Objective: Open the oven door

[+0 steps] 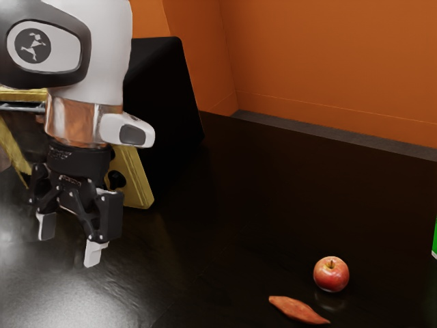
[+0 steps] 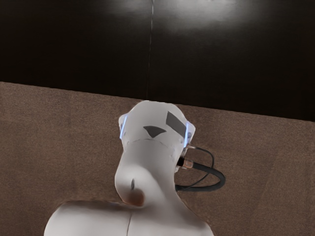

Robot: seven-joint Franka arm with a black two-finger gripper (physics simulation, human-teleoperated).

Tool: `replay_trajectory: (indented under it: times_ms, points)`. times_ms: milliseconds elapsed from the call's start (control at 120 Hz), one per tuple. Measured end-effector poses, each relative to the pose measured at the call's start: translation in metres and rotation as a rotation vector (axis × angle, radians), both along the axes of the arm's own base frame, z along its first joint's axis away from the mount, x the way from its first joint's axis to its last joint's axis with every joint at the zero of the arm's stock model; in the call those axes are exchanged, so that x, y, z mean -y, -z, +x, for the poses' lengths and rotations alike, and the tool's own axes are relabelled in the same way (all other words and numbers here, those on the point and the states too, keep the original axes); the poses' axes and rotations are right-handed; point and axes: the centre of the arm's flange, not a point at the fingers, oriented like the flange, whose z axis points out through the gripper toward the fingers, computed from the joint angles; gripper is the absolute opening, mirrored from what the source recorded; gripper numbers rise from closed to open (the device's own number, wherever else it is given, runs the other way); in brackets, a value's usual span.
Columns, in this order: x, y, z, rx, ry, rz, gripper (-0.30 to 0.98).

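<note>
Fingers (image 1: 93,253) apart, pointing down, over black table (image 1: 225,219)

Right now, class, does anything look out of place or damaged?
Nothing clearly stands out: the apple and sweet potato look whole, lying on the table. My arm partly hides the oven, so I can't judge its front.

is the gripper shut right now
No, the gripper has its two fingertips standing well apart, with a gap between them.

Black oven (image 1: 167,96) with golden-yellow front (image 1: 140,183), orange wall (image 1: 328,61), black table (image 1: 225,198), red apple (image 1: 330,275), rust-orange sweet potato (image 1: 298,309).
</note>
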Motion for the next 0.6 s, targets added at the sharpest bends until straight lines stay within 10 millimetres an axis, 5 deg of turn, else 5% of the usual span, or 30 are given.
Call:
replay_trajectory:
  times_ms: [158, 225, 275, 342, 442, 600]
  points:
    - [-0.014, 0.0, 0.046, 0.234, -0.18, 0.061, 0.69]
    - [-0.027, -0.025, 0.052, 0.353, -0.264, 0.097, 0.69]
    - [-0.051, -0.046, 0.051, 0.458, -0.356, 0.108, 0.69]
    - [-0.089, -0.041, 0.029, 0.58, -0.48, 0.128, 0.69]
    - [-0.146, -0.019, 0.057, 0.706, -0.68, 0.113, 0.69]
    - [-0.191, -0.028, 0.078, 0.879, -1.002, -0.009, 0.69]
